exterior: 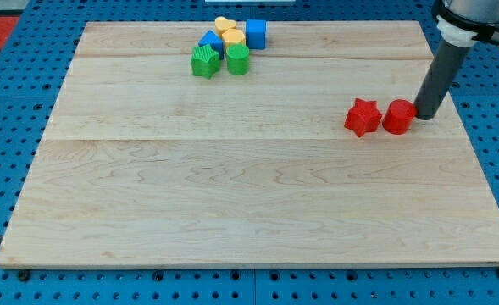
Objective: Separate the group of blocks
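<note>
A tight group of blocks sits near the top edge of the wooden board [232, 195]: a green star-like block [204, 62], a green cylinder [238, 60], a blue block [211, 41], a blue cube [256, 34], a yellow block [233, 38] and a yellow heart-shaped block [224, 24]. At the view's right, a red star block [363, 117] and a red cylinder [398, 117] stand side by side. My tip [424, 116] is at the right side of the red cylinder, touching or almost touching it.
The board lies on a blue perforated table [3, 152]. The arm's dark rod comes down from the view's top right corner [452, 42].
</note>
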Robot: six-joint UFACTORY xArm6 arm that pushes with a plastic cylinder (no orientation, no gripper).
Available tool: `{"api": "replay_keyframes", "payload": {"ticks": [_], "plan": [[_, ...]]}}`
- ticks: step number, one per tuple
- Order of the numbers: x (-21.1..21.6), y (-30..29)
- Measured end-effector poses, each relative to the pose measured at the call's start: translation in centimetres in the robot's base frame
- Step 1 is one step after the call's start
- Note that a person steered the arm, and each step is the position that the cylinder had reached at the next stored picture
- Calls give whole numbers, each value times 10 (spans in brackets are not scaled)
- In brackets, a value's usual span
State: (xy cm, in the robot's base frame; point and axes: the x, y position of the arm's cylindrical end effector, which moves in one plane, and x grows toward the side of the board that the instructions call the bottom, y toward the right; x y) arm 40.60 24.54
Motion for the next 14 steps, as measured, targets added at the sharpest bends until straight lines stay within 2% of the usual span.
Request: {"api": "replay_keyframes", "payload": {"ticks": [1,2,4,5,6,7,9,11,12,14], "plan": [[7,10],[-32,32],[-181,-57],[-213,-138],[-212,-242],[-205,-300],[-123,-279],[-88,-333],[-44,-321],[-35,-224]]}}
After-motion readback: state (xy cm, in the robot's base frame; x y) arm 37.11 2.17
